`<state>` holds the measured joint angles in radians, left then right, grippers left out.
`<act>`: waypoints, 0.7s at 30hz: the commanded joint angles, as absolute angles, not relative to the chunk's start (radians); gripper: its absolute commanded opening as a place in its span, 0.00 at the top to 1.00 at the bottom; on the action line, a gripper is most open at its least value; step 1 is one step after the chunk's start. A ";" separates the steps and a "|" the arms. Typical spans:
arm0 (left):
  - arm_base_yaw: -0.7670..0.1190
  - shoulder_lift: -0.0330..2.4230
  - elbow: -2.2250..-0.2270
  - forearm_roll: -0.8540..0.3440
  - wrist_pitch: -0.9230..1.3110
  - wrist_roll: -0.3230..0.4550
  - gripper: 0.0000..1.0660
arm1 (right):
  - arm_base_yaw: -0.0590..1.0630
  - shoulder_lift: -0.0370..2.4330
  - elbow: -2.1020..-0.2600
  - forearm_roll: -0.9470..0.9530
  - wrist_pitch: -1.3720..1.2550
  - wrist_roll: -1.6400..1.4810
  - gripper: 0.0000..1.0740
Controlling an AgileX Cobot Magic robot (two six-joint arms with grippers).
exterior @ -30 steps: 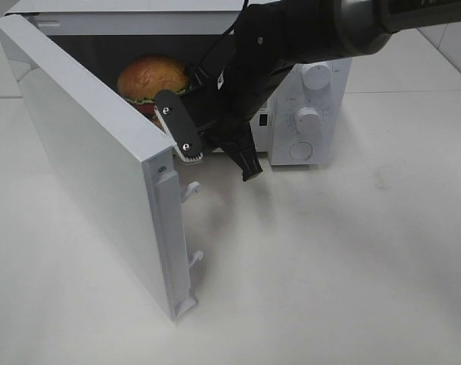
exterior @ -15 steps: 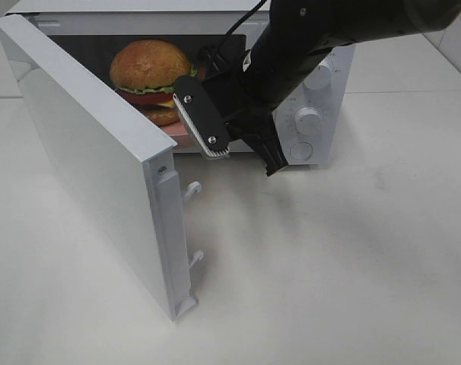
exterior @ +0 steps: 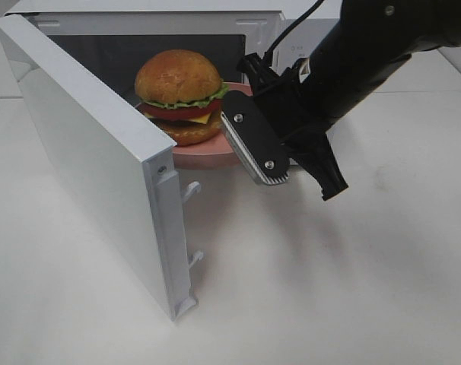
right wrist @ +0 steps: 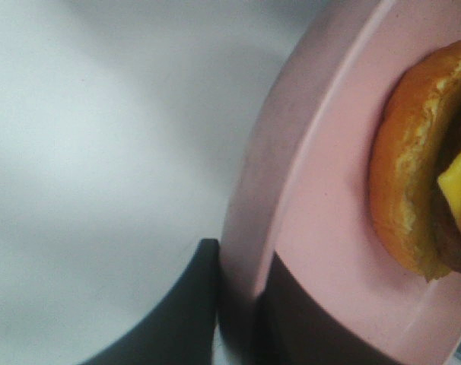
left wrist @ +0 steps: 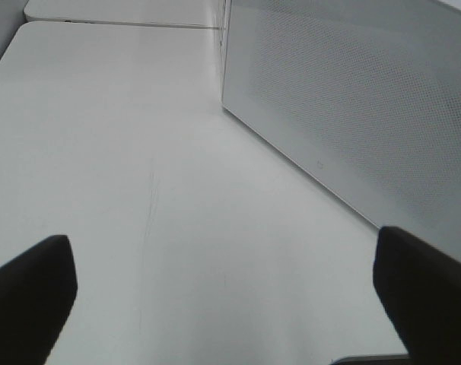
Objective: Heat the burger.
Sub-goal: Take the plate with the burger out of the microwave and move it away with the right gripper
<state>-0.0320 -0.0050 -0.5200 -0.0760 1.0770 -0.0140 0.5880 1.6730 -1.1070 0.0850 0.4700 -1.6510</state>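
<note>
The burger [exterior: 179, 95], with a golden bun, lettuce, tomato and cheese, stands upright on a pink plate [exterior: 204, 158] at the open mouth of the white microwave [exterior: 139, 15]. In the right wrist view my right gripper [right wrist: 242, 304] is shut on the pink plate's [right wrist: 322, 228] rim, and the burger's [right wrist: 413, 167] lower bun sits close beside it. The black right arm [exterior: 344, 68] reaches in from the upper right and hides the plate's right edge. My left gripper [left wrist: 227, 304] is open over bare table, with nothing between its fingers.
The microwave door [exterior: 86, 152] swings wide open toward the front left, its latch hooks [exterior: 192, 188] sticking out. The right arm hides the control panel. The grey perforated face of the microwave door [left wrist: 352, 99] stands beside the left gripper. White table [exterior: 329, 289] spreads in front.
The plate and burger have slid from deep in the microwave cavity out to its front opening. The right arm moved right and forward with them. The left gripper has not moved.
</note>
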 commanded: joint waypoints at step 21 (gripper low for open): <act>-0.028 -0.022 -0.517 -0.078 1.067 -0.013 0.08 | 0.575 1.141 -0.668 0.009 0.448 -1.555 1.00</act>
